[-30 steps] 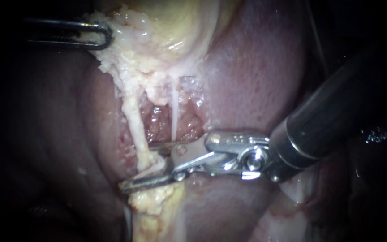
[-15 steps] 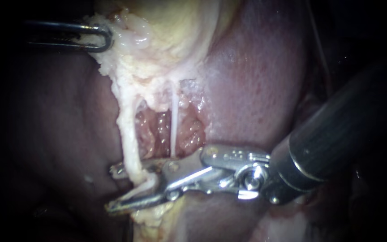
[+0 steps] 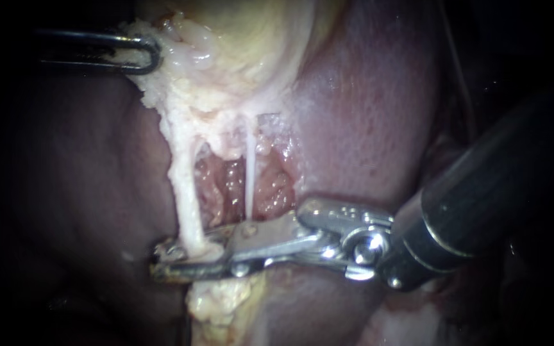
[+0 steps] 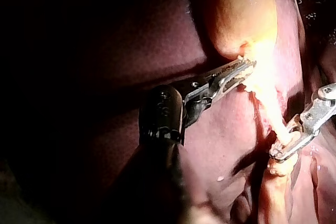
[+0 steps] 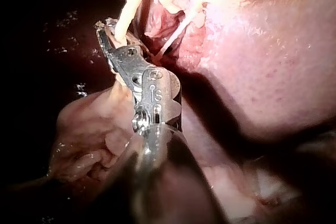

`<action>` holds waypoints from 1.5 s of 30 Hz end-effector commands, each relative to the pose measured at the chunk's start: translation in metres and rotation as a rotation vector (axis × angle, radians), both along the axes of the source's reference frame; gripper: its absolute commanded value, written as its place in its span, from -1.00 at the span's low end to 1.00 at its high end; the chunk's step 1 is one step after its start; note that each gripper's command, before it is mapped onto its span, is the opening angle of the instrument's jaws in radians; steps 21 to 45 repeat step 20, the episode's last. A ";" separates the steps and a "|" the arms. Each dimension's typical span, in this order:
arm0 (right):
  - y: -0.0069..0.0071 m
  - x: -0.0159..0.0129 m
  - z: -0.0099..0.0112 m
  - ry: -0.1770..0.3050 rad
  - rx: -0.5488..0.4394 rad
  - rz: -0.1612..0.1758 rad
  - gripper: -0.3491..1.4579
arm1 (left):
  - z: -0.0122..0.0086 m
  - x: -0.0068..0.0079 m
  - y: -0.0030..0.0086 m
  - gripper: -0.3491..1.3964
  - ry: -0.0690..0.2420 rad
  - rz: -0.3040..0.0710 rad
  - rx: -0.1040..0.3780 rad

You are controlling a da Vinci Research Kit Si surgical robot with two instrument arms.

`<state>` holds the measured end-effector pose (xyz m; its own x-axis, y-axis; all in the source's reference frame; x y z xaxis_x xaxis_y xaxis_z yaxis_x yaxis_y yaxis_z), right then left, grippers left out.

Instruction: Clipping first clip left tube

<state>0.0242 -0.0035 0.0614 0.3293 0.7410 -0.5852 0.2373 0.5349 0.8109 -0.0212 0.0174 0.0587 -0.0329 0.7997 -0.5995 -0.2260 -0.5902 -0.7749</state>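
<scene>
- Now, well up and to the left of the left tube (image 3: 186,192), my left instrument (image 3: 152,54) keeps its pincer clenched on the pale fatty edge of the gallbladder (image 3: 251,45). It has not shifted against the tissue over the last second. The left wrist view shows the same hold, and the pull keeps the tube taut.
- The left tube runs down from the gallbladder as a pale, ragged cord. Its lower end passes straight through the pincer of the other instrument, and a fatty stump shows just below.
- What has changed is at that crossing. Half a second ago the pincer of my right instrument (image 3: 169,259) stood wide apart with the tube lying in the gap. It has now closed, both sides pressing the tube flat from above and below.
- Just right of the left tube, a thin white strand (image 3: 250,173) crosses the reddish bed. It lies outside the pincer, near the hinge.
- Farther right, the liver (image 3: 367,115) sits behind the right instrument's shaft.
- I judge that the squeeze is in progress or just done. No clip can be made out between the closed metal, so its seating cannot be confirmed until the pincer opens.
</scene>
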 end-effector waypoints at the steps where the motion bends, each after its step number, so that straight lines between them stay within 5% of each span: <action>1: 0.0000 0.0000 0.0000 -0.001 0.002 0.000 -0.95 | 0.0000 0.0000 0.0000 -1.00 0.000 0.000 0.000; 45: 0.0003 -0.0005 0.0008 -0.019 0.006 0.001 -0.90 | 0.0004 -0.0001 0.0001 -1.00 0.001 -0.001 -0.001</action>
